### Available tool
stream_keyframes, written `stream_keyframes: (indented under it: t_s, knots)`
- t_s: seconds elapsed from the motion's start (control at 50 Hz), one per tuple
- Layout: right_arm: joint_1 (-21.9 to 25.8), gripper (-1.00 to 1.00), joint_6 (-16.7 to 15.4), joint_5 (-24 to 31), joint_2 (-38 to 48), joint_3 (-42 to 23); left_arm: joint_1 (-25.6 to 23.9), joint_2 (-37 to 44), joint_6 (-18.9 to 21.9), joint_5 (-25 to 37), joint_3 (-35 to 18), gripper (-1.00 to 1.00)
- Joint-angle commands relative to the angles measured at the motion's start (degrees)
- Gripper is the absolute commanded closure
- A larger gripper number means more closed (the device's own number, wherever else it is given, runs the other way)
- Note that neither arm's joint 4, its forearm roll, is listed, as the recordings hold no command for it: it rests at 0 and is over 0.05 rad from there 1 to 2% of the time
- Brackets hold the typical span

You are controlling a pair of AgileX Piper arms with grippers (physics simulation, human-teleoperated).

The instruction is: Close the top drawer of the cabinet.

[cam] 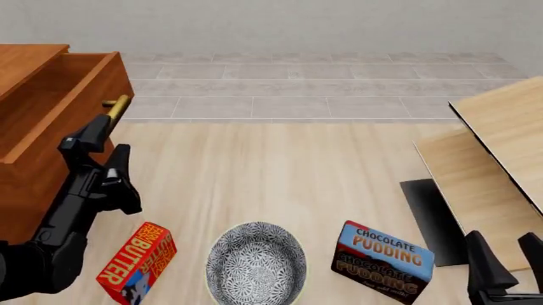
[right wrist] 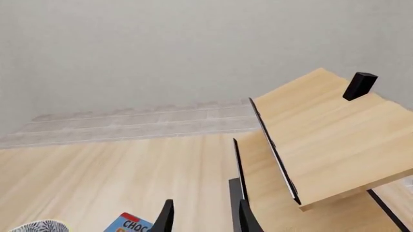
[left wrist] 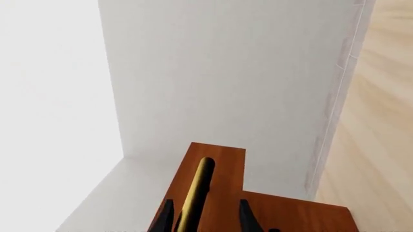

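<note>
The cabinet [cam: 24, 190] stands at the far left of the front view. Its top drawer [cam: 81, 101] is pulled out toward the right, showing plain wood inside. Part of the brass bar handle [cam: 117, 105] shows on its front. My left gripper [cam: 110, 141] is open right at the drawer front, just below the visible end of the handle. In the left wrist view the handle [left wrist: 197, 191] runs between the open fingers of the left gripper [left wrist: 206, 217], against the drawer front [left wrist: 223, 162]. My right gripper [cam: 502, 260] is open and empty at the front right, far from the cabinet.
A butter box [cam: 136, 262], a patterned bowl [cam: 256, 262] and a chocolate pudding box [cam: 382, 260] lie along the front. Pale wood panels [cam: 500, 143] over a dark sheet [cam: 433, 222] stand at the right. They also show in the right wrist view [right wrist: 322, 130], with a black block [right wrist: 359, 85] on top.
</note>
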Motion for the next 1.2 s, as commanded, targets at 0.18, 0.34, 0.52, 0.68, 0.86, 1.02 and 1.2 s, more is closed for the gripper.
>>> stream_keyframes:
  t_s: [0.18,0.34,0.52,0.68,0.86,1.02,1.2]
  knots:
    - [0.60,-1.00,-0.19,-0.07,0.00,-0.06,3.81,3.49,-1.00,0.00,-0.76,-1.00]
    - [0.61,-1.00,-0.25,-0.13,0.00,-0.11,4.53,3.41,-1.23,0.00,-0.69,-1.00]
    - [0.63,-1.00,-0.39,-0.12,0.00,-0.10,5.29,3.20,-1.56,0.00,-0.59,-1.00]
    - [0.64,-1.00,-0.39,-0.08,0.00,-0.13,5.76,2.49,-1.73,0.00,0.00,-1.00]
    - [0.68,-1.00,-0.43,-0.11,0.00,-0.16,6.55,1.26,-1.85,0.00,0.83,-1.00]
    - [0.71,-1.00,-0.53,-0.09,0.00,-0.17,6.95,1.09,-1.79,0.00,1.07,-1.00]
    - [0.74,-1.00,-0.73,-0.04,0.00,-0.14,7.86,0.68,-2.29,0.00,1.43,-1.00]
